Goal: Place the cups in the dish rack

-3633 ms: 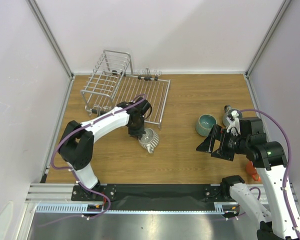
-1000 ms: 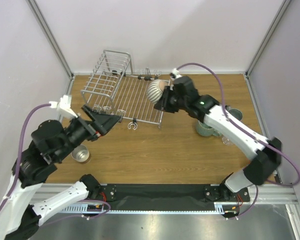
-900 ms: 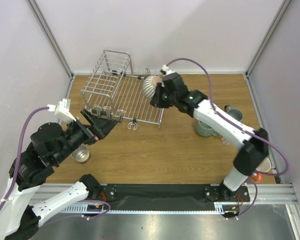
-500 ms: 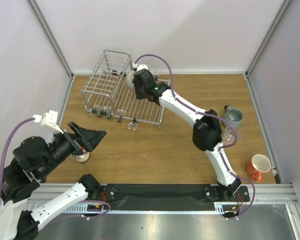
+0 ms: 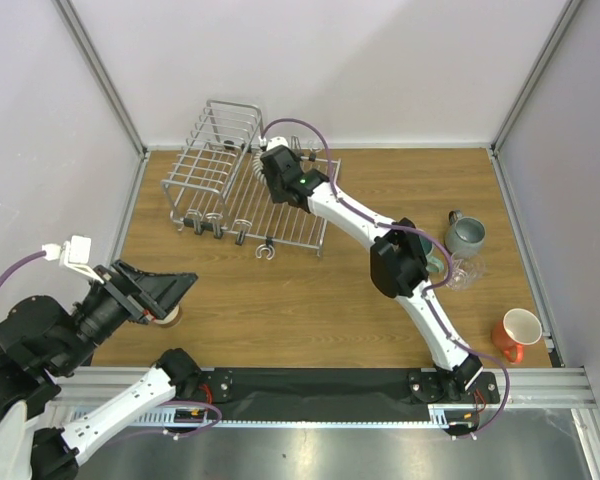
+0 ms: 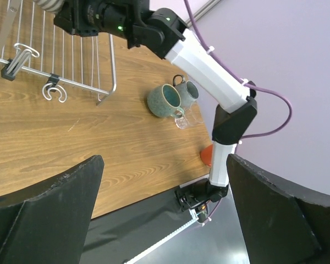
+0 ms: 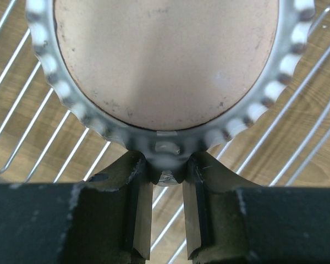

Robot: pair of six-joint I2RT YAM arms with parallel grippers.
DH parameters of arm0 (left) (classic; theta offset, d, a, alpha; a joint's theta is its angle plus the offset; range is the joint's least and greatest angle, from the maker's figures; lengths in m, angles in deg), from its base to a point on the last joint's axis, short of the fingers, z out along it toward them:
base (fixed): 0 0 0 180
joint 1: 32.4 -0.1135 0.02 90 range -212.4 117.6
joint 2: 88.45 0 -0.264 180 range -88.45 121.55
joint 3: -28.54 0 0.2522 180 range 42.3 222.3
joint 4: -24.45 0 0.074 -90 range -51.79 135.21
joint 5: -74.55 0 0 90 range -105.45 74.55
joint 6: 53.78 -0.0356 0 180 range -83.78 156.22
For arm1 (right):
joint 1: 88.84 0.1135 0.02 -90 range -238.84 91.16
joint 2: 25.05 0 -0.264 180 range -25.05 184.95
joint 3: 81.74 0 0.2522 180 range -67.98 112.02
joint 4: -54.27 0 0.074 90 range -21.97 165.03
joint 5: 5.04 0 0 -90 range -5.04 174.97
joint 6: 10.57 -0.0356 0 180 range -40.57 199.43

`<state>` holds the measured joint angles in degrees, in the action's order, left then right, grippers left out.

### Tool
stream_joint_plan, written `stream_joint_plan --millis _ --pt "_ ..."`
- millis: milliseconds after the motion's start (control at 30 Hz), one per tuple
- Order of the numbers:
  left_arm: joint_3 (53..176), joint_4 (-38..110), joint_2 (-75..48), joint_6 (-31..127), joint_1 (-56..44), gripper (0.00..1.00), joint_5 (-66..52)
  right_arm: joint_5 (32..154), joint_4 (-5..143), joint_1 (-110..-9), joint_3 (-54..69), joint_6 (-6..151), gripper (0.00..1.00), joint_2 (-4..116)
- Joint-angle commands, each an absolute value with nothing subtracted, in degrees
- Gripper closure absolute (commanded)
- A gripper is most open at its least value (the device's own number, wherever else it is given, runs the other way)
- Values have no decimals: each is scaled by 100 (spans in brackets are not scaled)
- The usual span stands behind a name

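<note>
My right gripper (image 7: 166, 165) is shut on the handle of the ribbed grey-white cup (image 7: 165, 60), which hangs tilted over the wires of the dish rack (image 7: 300, 107). In the top view this gripper (image 5: 269, 166) is over the rack's (image 5: 285, 205) back left, by the raised slots, and hides the cup. My left gripper (image 6: 159, 220) is open and empty, lifted high above the table's near left (image 5: 148, 292). A teal cup (image 6: 164, 100), a grey mug (image 5: 467, 236), a clear glass (image 5: 467, 272) and an orange-red mug (image 5: 518, 332) stand on the right.
A small cup (image 5: 172, 318) peeks out below the left gripper near the table's front edge. The right arm (image 5: 355, 215) stretches diagonally across the table from its base to the rack. Walls close in the table on three sides.
The right arm has carried the ribbed cup leftward across the rack to its back left. The left arm has pulled back and risen toward the near left, now open.
</note>
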<state>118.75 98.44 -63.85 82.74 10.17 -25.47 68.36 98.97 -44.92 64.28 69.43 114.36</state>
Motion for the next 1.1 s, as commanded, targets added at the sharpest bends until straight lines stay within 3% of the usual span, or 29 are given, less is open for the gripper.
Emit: stream_joint_plan --millis 0,567,1067 --pt "11974 9798 -6208 8245 988 0 -2424 6721 9324 -4577 6982 7011 100 11652" --pt "11499 9402 -6516 8324 988 0 -2538 6888 9079 -4929 7660 7195 100 12286" --pt "11358 9394 -6402 8385 988 0 -2635 6967 8930 -5052 7748 7239 89 12541"
